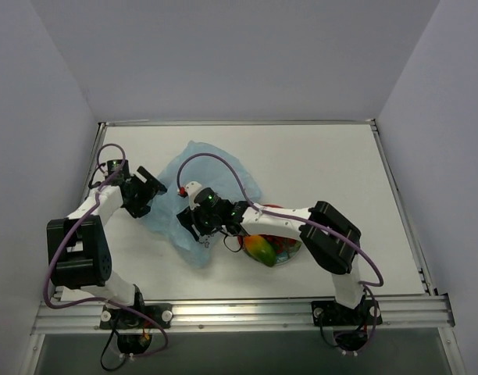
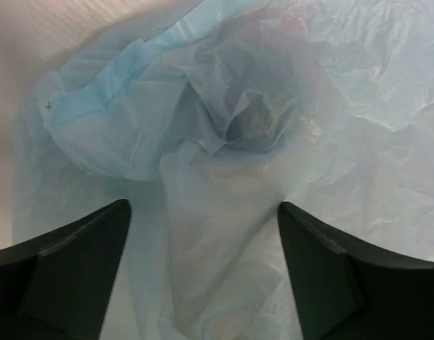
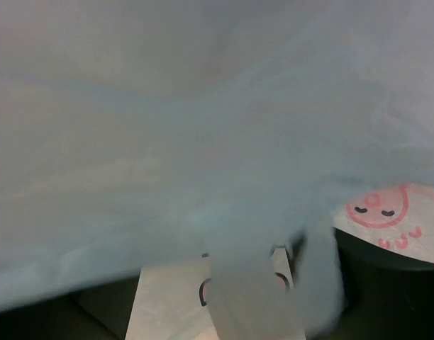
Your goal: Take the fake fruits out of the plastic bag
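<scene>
Toward the left edge of the white table surface (image 1: pixel 317 164), we find the left gripper (image 1: pixel 141 195) hovering at the left margin of the large, crinkled, translucent light-blue plastic bag (image 1: pixel 194 168). In the left wrist view its two dark fingers (image 2: pixel 68 276) stand spread wide. The bag film (image 2: pixel 224 120) lies between and ahead of them, gathered into a puckered fold. We see no film pinched by either finger.

The bag occupies the middle of the surface, left of centre, reaching from near the far edge down toward the near edge. We cannot tell whether any fruit is inside it, because the film is cloudy in both wrist views.

At the bag's near right side, we find the right gripper (image 1: pixel 198 225) touching the film. In the right wrist view the blurred film (image 3: pixel 203 106) covers almost the whole field, and a strip of it hangs down between the dark finger shapes. These fingers are spread, not pinching the film. A pink printed face motif (image 3: pixel 379 205) shows at the right of that view.

Just right of the bag, partly under the right arm, lies the red patterned plate (image 1: pixel 290 251). On it rests a glossy red-yellow-green plastic mango (image 1: pixel 258 248), outside the bag.
</scene>
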Controlling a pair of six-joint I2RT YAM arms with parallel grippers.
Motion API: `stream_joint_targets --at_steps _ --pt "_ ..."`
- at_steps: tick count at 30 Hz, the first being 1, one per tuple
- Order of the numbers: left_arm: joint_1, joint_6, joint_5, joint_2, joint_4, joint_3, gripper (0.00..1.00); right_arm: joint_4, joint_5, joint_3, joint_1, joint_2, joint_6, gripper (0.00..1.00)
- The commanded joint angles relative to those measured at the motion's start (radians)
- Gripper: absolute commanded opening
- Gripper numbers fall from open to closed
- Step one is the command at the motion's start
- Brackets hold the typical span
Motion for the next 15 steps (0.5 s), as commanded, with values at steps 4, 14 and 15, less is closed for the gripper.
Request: stream_joint_targets --at_steps 4,14,15 --pt "0.009 0.070 -0.001 -0.026 0.073 0.049 0.49 0.023 -0.014 0.053 -0.003 0.036 -0.009 0.69" --pt "0.007 0.098 0.033 -0.006 0.125 0.037 0.02 0.023 -0.012 0.050 -0.010 0.053 -0.001 0.69" --pt "0.007 0.102 0.036 -0.009 0.128 0.040 0.02 0.023 -0.009 0.049 -0.012 0.057 -0.001 0.69"
